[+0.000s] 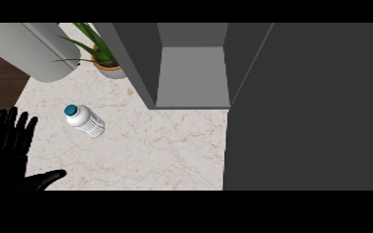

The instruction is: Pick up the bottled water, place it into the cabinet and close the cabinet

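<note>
The bottled water (85,120), white with a teal cap, stands on the marble counter (160,148) at the left. The grey cabinet (191,74) stands at the back with its inside showing, and its open door (299,108) fills the right side of the view. My left hand (16,145) rests open at the left edge, fingers up, a short way left of the bottle and apart from it. My right hand does not show; the door covers that side.
A potted green plant (102,54) stands left of the cabinet at the back. A large grey cylinder (36,49) stands at the back left corner. The counter's left edge runs beside my left hand.
</note>
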